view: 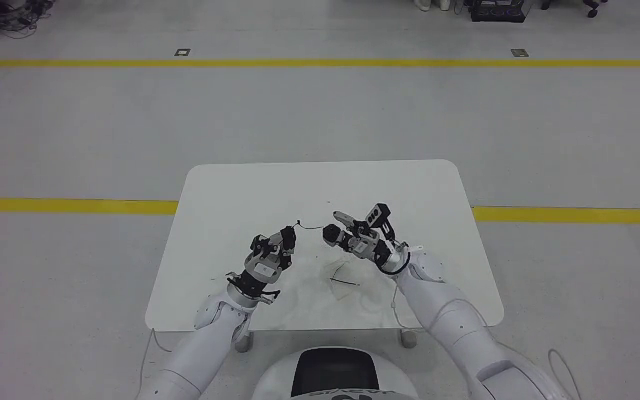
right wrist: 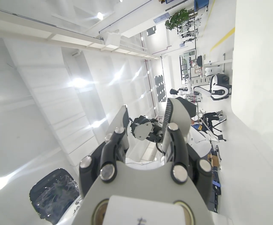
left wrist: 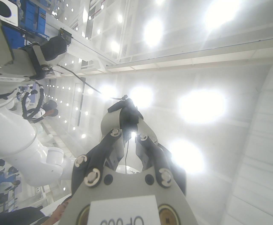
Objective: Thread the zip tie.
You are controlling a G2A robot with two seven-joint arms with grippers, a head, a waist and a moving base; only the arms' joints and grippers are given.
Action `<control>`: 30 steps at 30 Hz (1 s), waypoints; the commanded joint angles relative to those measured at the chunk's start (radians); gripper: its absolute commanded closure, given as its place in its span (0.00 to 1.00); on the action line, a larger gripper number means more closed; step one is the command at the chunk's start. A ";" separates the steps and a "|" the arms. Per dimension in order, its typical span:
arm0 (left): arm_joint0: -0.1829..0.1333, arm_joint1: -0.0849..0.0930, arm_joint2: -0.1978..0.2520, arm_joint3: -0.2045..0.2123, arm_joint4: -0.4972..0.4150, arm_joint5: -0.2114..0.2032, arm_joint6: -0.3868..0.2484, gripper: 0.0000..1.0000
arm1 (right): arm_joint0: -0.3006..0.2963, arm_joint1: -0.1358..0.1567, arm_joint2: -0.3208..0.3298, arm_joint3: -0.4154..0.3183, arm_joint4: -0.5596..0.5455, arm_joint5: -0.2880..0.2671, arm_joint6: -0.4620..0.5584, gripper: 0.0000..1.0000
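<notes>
White rounded-corner surface [view: 420, 190] on pale grey floor [view: 320, 110]. Two yellow floor lines: one far [view: 320, 63], one passing behind the surface [view: 90, 206]. Two small dark floor plates [view: 182, 51] [view: 519, 52] beside the far line. Dark equipment [view: 498, 10] at the far edge. Left wrist view: bright ceiling lights [left wrist: 202, 105], blue crates [left wrist: 32, 12]. Right wrist view: green plant [right wrist: 178, 18], black board with white dots [right wrist: 160, 87], another white-and-black robot [right wrist: 217, 88] well off.

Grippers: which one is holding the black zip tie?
The left gripper, pinched shut on the thin black zip tie. The right gripper is open, its fingers standing apart.
</notes>
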 commanded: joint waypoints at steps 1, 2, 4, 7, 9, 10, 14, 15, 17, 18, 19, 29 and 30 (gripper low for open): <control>0.000 0.000 0.000 0.000 0.000 0.000 0.000 1.00 | -0.005 -0.001 0.013 -0.015 0.010 0.000 -0.020 0.00; 0.000 0.000 0.000 0.000 0.000 0.000 0.000 1.00 | -0.005 -0.001 0.013 -0.015 0.010 0.000 -0.020 0.00; 0.000 0.000 0.000 0.000 0.000 0.000 0.000 1.00 | -0.005 -0.001 0.013 -0.015 0.010 0.000 -0.020 0.00; 0.000 0.000 0.000 0.000 0.000 0.000 0.000 1.00 | -0.005 -0.001 0.013 -0.015 0.010 0.000 -0.020 0.00; 0.000 0.000 0.000 0.000 0.000 0.000 0.000 1.00 | -0.006 0.000 0.014 -0.017 0.009 0.000 -0.026 0.00; 0.000 0.000 0.000 0.000 0.000 0.000 0.000 1.00 | -0.011 0.002 0.020 -0.035 -0.003 0.000 -0.048 0.00; 0.000 0.000 0.000 0.000 0.000 0.000 0.000 1.00 | -0.066 0.024 0.077 -0.146 -0.094 0.000 -0.114 0.00; 0.000 0.000 0.000 0.000 0.000 0.000 0.000 1.00 | -0.084 0.029 0.093 -0.178 -0.115 0.000 -0.125 0.00; 0.000 0.000 0.000 0.000 0.000 0.000 0.000 1.00 | -0.129 0.041 0.131 -0.255 -0.159 0.000 -0.157 0.00; 0.000 0.000 0.000 0.000 0.000 0.000 0.000 1.00 | -0.149 0.045 0.146 -0.290 -0.180 0.000 -0.172 0.00; 0.000 0.000 0.000 0.000 0.000 0.000 0.000 1.00 | -0.169 0.048 0.159 -0.324 -0.196 0.000 -0.184 0.00; 0.000 0.000 0.000 0.000 0.000 0.000 0.000 1.00 | -0.364 0.065 0.302 -0.656 -0.315 0.000 -0.303 0.00; 0.000 0.000 0.000 0.000 0.000 0.000 0.000 1.00 | -0.380 0.064 0.310 -0.691 -0.323 0.000 -0.317 0.00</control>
